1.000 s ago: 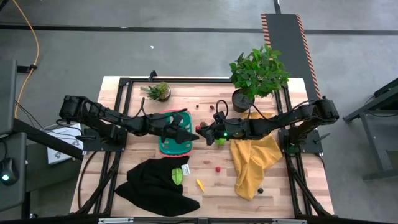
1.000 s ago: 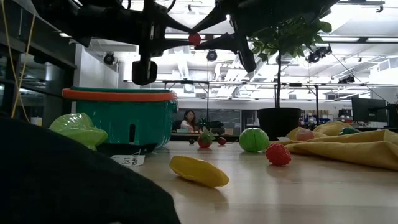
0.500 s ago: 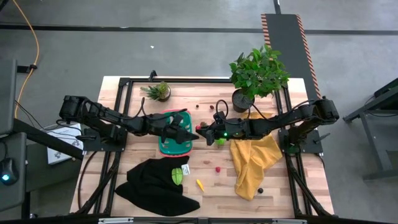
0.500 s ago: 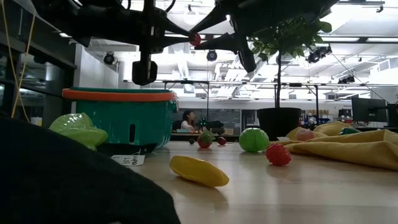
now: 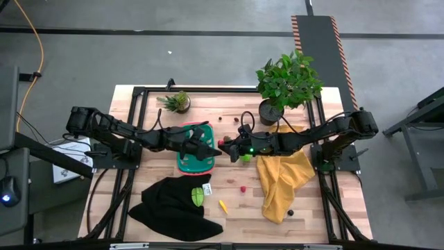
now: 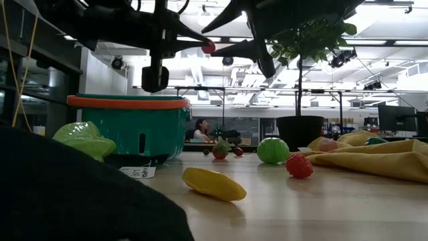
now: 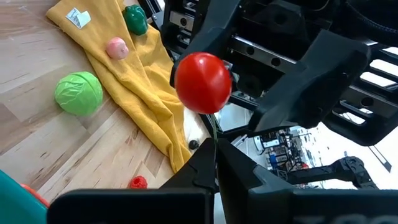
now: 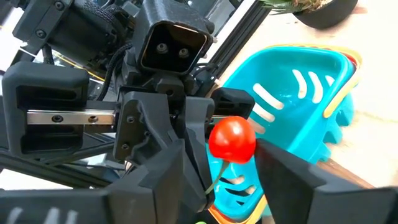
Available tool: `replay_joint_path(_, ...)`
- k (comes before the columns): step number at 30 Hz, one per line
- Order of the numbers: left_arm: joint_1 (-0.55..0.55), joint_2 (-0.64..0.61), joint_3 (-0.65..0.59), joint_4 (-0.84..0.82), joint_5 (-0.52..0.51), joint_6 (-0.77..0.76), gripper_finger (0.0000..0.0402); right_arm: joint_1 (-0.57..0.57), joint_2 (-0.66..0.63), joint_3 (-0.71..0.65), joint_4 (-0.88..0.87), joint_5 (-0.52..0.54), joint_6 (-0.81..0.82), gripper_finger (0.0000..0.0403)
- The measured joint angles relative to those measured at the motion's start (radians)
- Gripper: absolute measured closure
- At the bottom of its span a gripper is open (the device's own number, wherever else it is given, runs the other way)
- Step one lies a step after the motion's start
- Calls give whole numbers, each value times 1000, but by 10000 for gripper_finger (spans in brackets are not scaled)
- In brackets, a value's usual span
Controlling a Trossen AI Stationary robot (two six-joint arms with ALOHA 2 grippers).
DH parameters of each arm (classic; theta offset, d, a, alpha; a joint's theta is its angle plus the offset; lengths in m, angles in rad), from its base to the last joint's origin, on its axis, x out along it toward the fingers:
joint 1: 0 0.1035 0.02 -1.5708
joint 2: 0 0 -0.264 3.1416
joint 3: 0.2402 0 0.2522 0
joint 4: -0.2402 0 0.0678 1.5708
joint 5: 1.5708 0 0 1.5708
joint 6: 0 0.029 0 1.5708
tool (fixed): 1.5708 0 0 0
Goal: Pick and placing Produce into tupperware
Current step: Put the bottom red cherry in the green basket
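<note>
A small red toy fruit (image 7: pixel 203 83) with a thin green stem hangs in mid-air just right of the teal basket (image 5: pixel 189 165), the tupperware. My left gripper (image 7: pixel 214 158) is shut on the stem from the basket's side. My right gripper (image 8: pixel 231 180) faces it from the table's right and is open, one finger on each side of the red fruit (image 6: pixel 209 47); whether a finger still touches it I cannot tell. More produce lies on the table: a green ball (image 6: pixel 272 150), a red berry (image 6: pixel 299 166) and a yellow piece (image 6: pixel 214 184). My left gripper pinches the fruit's green stem (image 7: pixel 213 132) between its two fingertips, beside the red ball. The fingers come nearly level from the table's left. The fruit sticks out sideways from the fingertips, lifted clear of the table and the basket.
A black cloth (image 5: pixel 173 205) with a green piece (image 5: pixel 200 194) on it lies near the front. A yellow cloth (image 5: pixel 284 180) at the right carries a pink piece (image 7: pixel 116 47) and a green one (image 7: pixel 135 18). Two potted plants (image 5: pixel 288 80) (image 5: pixel 177 102) stand at the far edge.
My left gripper has shut on the fruit's stem without moving. After that my right gripper opened, its upper finger lifting off the red fruit. The fruit has sunk very slightly and stays in the air between the two grippers.
</note>
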Motion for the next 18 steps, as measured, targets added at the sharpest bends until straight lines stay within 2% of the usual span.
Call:
replay_joint_path(6,0,0,0,-6,0,0,401,0,0,0,9,12,19,196)
replay_joint_path(12,0,0,0,-6,4,16,401,0,0,0,28,35,18,194)
replay_joint_path(18,0,0,0,-6,55,29,402,-4,0,0,66,54,16,194)
